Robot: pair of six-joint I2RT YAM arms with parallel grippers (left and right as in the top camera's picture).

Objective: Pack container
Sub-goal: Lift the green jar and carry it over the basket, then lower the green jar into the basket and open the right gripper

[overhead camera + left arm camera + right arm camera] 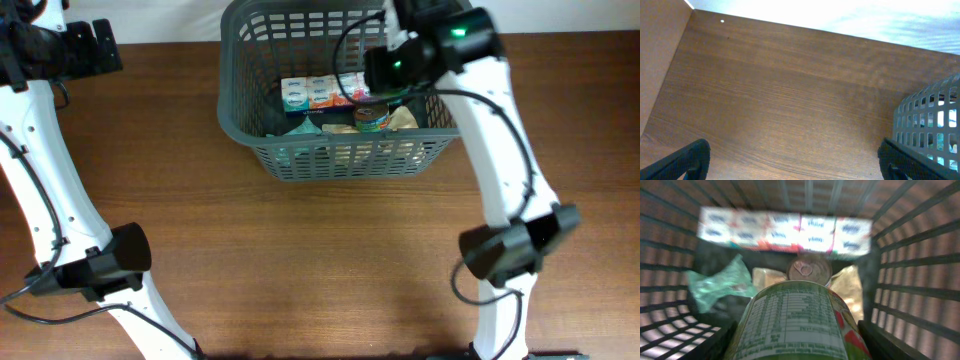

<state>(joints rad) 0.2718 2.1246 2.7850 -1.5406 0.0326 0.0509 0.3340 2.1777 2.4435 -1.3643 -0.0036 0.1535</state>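
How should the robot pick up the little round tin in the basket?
From straight above, pinching its curved sides: the tin stands upright, lid up, deep in the basket between tan packets. The right gripper holds a jar.

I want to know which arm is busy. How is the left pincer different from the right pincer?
The left pincer is open and empty; the right pincer is shut on a round green-labelled jar. The left pincer hangs over the brown wooden table beside the dark grey plastic basket; the right pincer points into that basket. Both have dark fingers.
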